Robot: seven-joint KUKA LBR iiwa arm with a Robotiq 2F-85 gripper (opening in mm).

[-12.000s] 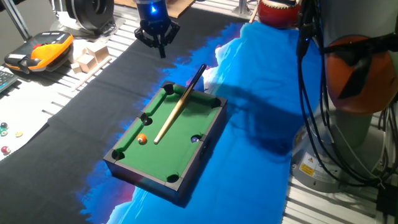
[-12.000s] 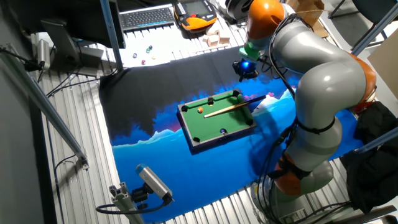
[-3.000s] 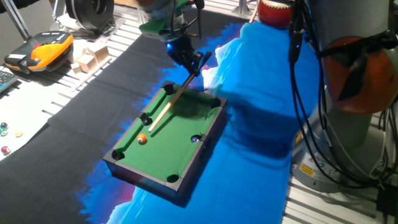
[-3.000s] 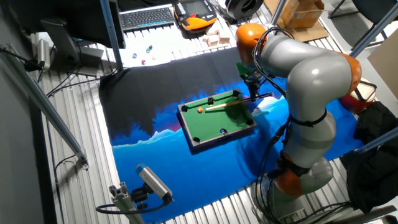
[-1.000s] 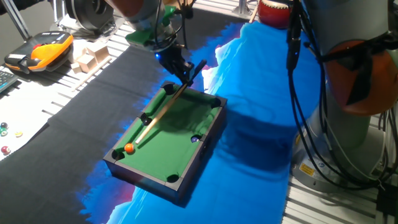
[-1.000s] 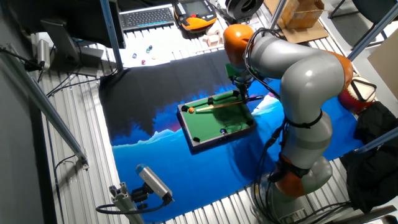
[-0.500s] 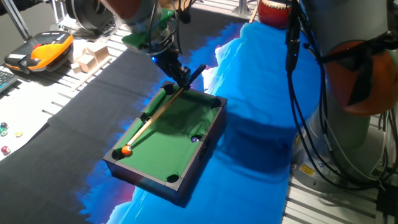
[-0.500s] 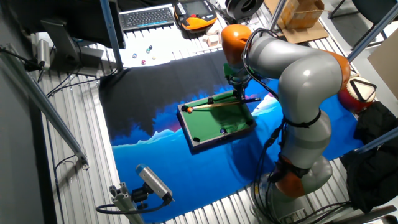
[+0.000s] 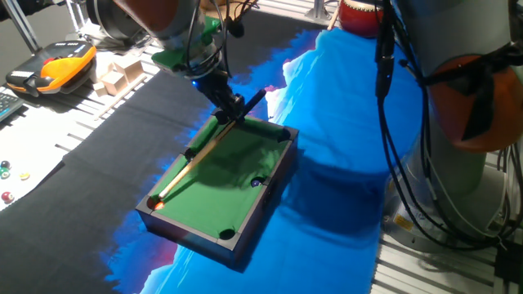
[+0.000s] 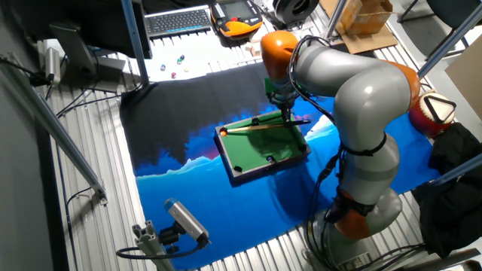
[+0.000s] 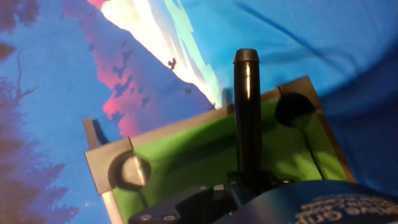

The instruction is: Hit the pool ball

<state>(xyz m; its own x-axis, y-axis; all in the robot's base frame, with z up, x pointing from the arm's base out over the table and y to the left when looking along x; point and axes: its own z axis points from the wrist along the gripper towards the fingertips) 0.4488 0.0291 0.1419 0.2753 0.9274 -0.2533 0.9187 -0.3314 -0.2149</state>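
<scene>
The mini pool table (image 9: 245,167) with green felt stands on the blue cloth; it also shows in the other fixed view (image 10: 290,150) and the hand view (image 11: 186,149). My gripper (image 9: 230,112) (image 10: 287,115) is shut on the tan cue stick (image 9: 192,159) near its dark butt end (image 11: 247,106), above the table's far end. The cue lies diagonally along the felt. Its tip reaches the near-left corner pocket, where the orange pool ball (image 9: 154,204) (image 10: 223,132) sits, partly sunk in the hole. The ball is out of the hand view.
An orange and black device (image 9: 51,67), wooden blocks (image 9: 118,73) and small beads (image 9: 6,167) lie to the left of the black mat. A keyboard (image 10: 177,19) is at the back. The robot's base and cables (image 9: 458,122) stand at the right.
My gripper has slid left along the table with the cue. The cue tip has pushed the orange ball from the felt's left part into the near-left corner pocket.
</scene>
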